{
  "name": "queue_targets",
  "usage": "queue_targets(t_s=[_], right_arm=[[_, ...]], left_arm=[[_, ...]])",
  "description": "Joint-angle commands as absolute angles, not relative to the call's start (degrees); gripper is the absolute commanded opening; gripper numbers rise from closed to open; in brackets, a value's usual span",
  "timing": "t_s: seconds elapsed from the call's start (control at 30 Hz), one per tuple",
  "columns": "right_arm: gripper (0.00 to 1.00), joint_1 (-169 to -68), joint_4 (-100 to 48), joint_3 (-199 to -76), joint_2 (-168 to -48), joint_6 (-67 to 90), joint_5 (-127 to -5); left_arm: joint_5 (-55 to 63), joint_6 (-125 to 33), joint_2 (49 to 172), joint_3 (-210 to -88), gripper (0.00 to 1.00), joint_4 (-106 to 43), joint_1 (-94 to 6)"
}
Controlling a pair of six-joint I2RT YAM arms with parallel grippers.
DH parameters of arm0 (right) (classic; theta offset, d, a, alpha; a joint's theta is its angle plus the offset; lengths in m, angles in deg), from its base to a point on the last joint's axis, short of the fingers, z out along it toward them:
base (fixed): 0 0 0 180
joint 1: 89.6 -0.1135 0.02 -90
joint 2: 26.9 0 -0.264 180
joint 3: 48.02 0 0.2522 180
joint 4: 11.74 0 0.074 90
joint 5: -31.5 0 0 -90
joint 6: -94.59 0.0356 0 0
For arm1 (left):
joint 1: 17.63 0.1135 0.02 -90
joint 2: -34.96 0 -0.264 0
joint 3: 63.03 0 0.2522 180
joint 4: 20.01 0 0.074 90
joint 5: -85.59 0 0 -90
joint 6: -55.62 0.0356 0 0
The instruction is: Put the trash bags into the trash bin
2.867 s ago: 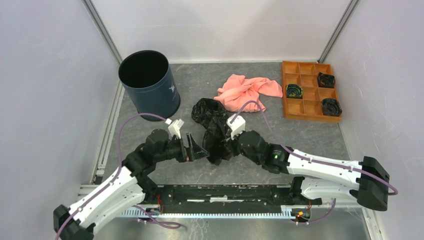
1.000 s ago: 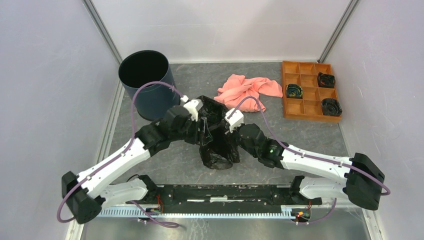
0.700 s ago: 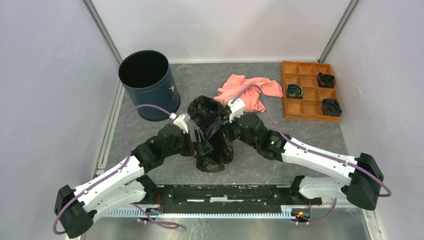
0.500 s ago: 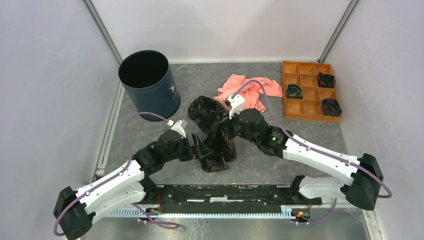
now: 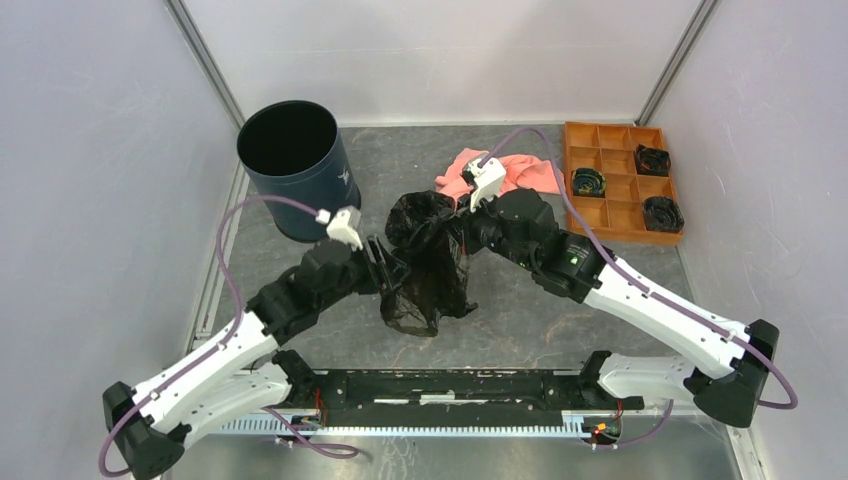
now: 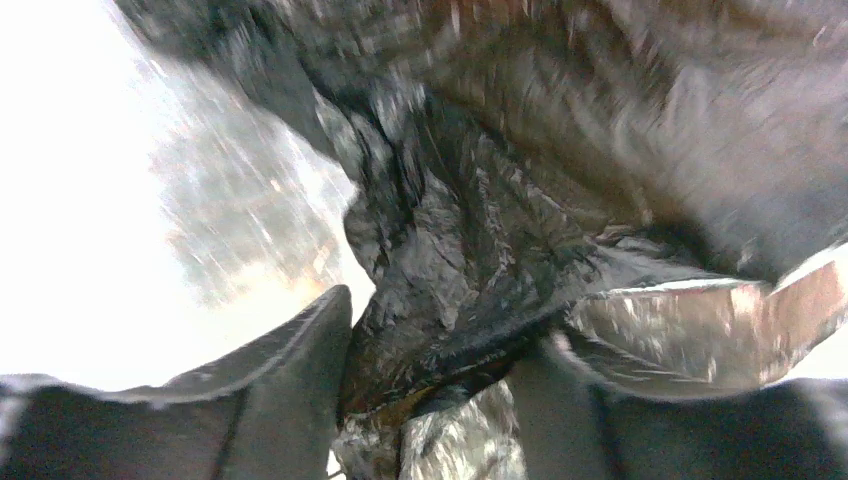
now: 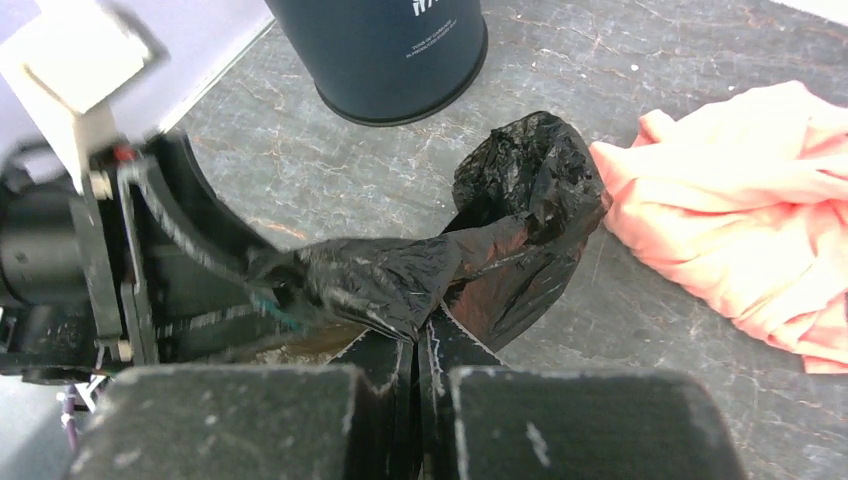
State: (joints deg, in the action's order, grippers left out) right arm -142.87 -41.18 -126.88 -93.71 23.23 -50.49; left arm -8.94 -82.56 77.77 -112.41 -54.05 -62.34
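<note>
The black glossy trash bag hangs bunched between both grippers above the middle of the table. My right gripper is shut on its upper edge; in the right wrist view the jaws pinch a fold of the bag. My left gripper is at the bag's left side. In the left wrist view, bunched plastic fills the gap between its fingers, and the picture is blurred. The navy trash bin stands upright and empty at the far left. It also shows in the right wrist view.
A salmon-pink cloth lies behind the right gripper, just right of the bag. An orange compartment tray holding three dark rolls stands at the far right. Walls close the table at the left, back and right.
The right gripper has lifted the bag higher and drawn it out. The left gripper, open beside the bag half a second ago, now has plastic between its fingers. The right wrist moved toward the cloth.
</note>
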Motion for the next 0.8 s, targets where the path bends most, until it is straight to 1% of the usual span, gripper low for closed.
queue_targets(t_s=[0.0,0.07,0.17,0.23,0.27,0.3,0.37,0.43,0.53,0.6,0.7,0.77], right_arm=[[0.0,-142.81,-46.68,-130.15,-92.48,18.01,-46.19],[0.0,-142.9,-48.32,-128.37,-90.54,15.69,-43.39],[0.0,-142.81,-47.83,-123.87,-87.72,14.18,-43.36],[0.0,-142.73,-48.1,-122.62,-87.52,14.62,-43.07],[0.0,-142.73,-47.96,-121.79,-87.46,14.95,-42.46],[0.0,-142.58,-47.83,-121.12,-87.62,15.32,-41.29],[0.0,-141.05,-47.66,-119.62,-88.26,16.06,-40.05],[0.0,-138.22,-46.81,-117.77,-88.89,17.05,-42.07],[0.0,-135.25,-43.82,-114.66,-89.49,17.78,-47.28],[0.0,-134.86,-43.05,-114.1,-89.98,17.62,-49.58],[0.0,-134.86,-41.51,-113.9,-90.28,17.82,-52.91],[0.0,-134.91,-40.75,-113.96,-90.51,18.13,-54.83]], left_arm=[[-25.99,-67.53,87.68,-129.06,0.49,-64.41,-60.97],[-32.48,-61.36,93.44,-137.8,0.34,-68.68,-59.7],[-38.04,-54.47,100.3,-152.05,0.2,-72.63,-58.29],[-35.44,-50.88,102.45,-157.58,0.18,-73.09,-58.24],[-32.38,-49.77,102.57,-158.56,0.19,-72.55,-58.24],[-28.99,-49.16,102.38,-158.46,0.25,-71.91,-58.28],[-23.63,-50.59,101.41,-155.36,0.47,-71.82,-58.24],[-18.65,-53.46,99.27,-149.07,0.68,-72.58,-58.24],[-14.14,-60.59,93.78,-139.53,0.9,-74.88,-58.24],[-11.44,-65.12,87.85,-134.95,0.98,-75.94,-58.24],[-9.61,-72.84,77.8,-131.27,1.0,-75.92,-58.24],[-6.93,-78.98,71.9,-127.69,1.0,-72.66,-58.24]])
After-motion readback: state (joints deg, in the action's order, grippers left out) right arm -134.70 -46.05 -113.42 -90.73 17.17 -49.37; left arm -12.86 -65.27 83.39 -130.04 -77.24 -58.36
